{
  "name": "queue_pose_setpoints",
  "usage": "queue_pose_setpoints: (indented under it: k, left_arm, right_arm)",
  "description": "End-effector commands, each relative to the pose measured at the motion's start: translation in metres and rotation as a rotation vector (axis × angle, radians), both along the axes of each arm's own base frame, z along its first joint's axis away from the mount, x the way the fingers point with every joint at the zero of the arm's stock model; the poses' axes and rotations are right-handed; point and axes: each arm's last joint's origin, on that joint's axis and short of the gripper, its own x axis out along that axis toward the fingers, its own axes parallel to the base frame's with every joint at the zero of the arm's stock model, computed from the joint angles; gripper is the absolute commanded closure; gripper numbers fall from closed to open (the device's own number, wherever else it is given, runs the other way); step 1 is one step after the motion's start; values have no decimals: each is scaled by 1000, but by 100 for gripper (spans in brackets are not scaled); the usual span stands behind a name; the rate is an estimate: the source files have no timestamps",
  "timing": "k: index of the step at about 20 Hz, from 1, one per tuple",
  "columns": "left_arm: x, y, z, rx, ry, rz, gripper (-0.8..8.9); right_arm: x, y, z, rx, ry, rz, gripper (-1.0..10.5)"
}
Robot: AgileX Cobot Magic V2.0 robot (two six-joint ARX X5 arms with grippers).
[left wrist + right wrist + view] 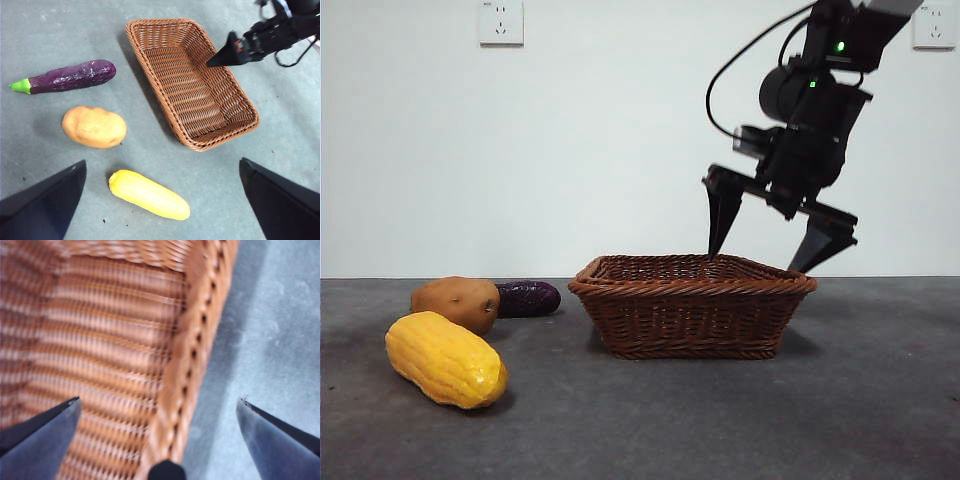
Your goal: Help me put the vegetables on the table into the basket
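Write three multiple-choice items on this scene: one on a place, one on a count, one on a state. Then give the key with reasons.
1. The right gripper is
A. over the basket's rim
B. beside the corn cob
C. touching the potato

2. Vegetables lying on the table:
A. one
B. two
C. three

3. The basket is
A. empty
B. holding the eggplant
C. tipped over

Key: 1 A, its open jaws straddle the rim. 2 C, corn cob, potato, eggplant. 3 A, only bare weave shows inside.

The front view sits low, level across the table [720,420], facing the wall. The left wrist view looks down from high over the whole layout. The right wrist view hangs close, blurred. All three share the basket [692,320] [192,82] [100,350].
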Motion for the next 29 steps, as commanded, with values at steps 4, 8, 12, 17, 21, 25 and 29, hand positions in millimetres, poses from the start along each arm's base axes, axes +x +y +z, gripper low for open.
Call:
queue_pose_setpoints:
  k: [4,8,12,17,21,25,29]
  left_arm:
    - [1,0,0,0,7,2,59]
    - [4,1,-3,30,30,42,59]
    - [10,2,-8,55,68,66,60]
    - [24,1,-20,48,153,75,60]
    - [35,-1,-28,46,202,67,60]
    - [41,-10,-33,32,240,48,60]
    - [50,-24,-39,44,283,93,60]
  right_arm:
    - [9,5,-27,-26,38,-54,477]
    - [10,5,-27,-20,39,-65,783]
    - [10,5,-27,-19,39,-67,861]
    - [10,6,-23,37,32,-45,962]
    - [-1,3,22,71,-67,-39,963]
    - [-36,-8,98,90,-233,-9,963]
    - [-86,-24,163,45,-384,18,963]
